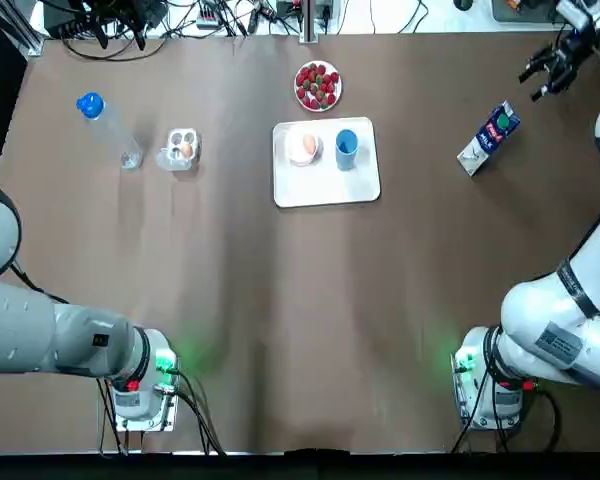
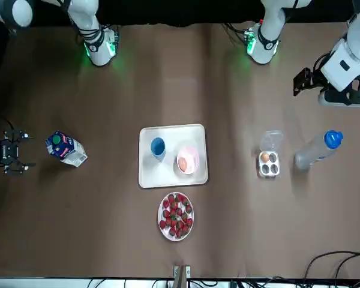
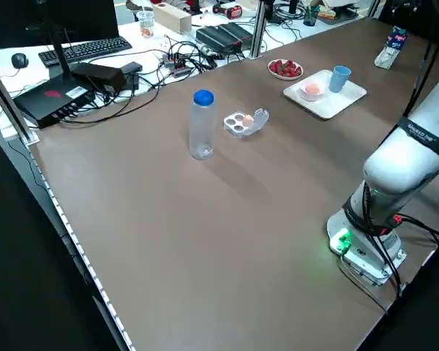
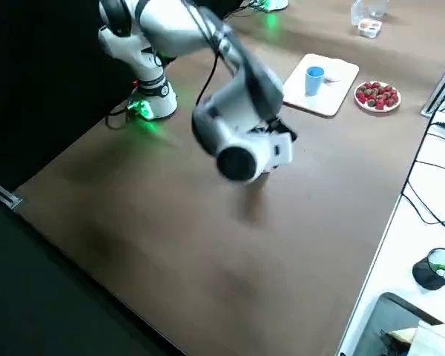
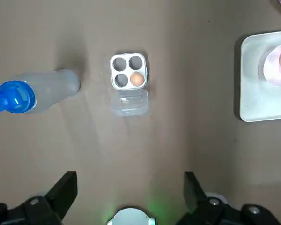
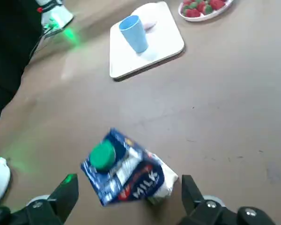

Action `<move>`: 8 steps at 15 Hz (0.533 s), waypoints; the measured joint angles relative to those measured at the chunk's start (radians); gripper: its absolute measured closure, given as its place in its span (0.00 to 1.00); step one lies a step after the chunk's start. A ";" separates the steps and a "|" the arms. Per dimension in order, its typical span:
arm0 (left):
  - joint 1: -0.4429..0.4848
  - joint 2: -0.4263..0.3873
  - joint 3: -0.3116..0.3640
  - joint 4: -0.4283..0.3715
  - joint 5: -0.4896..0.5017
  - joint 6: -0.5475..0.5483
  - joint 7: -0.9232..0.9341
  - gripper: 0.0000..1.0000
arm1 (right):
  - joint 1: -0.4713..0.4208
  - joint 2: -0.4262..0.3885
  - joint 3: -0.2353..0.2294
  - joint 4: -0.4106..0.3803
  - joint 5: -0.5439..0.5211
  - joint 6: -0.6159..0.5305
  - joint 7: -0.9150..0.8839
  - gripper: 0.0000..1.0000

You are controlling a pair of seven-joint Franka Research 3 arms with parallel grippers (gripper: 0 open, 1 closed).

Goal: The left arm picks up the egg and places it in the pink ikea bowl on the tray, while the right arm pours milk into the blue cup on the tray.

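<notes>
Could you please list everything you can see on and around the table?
Table: one, brown.
Tray: one, white, mid-table.
Bowl: one, pink, on the tray.
Cup: one, blue, on the tray beside the bowl.
Eggs: two, brown; one in the bowl, one in the carton.
Carton: one, clear, lid open, left of the tray.
Bottle: one, clear with blue cap, left of the carton.
Strawberries: one plateful, red, beyond the tray.
Milk: one, blue, right of the tray.
Cables: several, black, past the far edge.
Left pincer: open, above the table's left.
Right pincer: open, far right, apart from the milk.
</notes>
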 joint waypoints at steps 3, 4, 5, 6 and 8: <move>0.000 0.000 -0.003 0.000 0.000 -0.001 0.000 0.00 | 0.065 -0.076 0.002 0.008 -0.055 0.001 0.200 0.03; -0.001 -0.001 -0.004 0.000 0.000 -0.001 0.000 0.00 | 0.085 -0.102 0.002 0.009 -0.077 0.002 0.262 0.03; -0.002 -0.001 -0.005 0.000 0.000 -0.001 0.000 0.00 | 0.104 -0.127 0.002 0.009 -0.096 0.002 0.335 0.02; -0.003 -0.002 -0.005 0.000 0.000 -0.001 0.000 0.00 | 0.121 -0.150 0.002 0.009 -0.110 0.003 0.406 0.02; -0.004 -0.002 -0.005 0.000 0.000 -0.001 0.000 0.00 | 0.160 -0.191 0.003 0.009 -0.136 0.005 0.559 0.01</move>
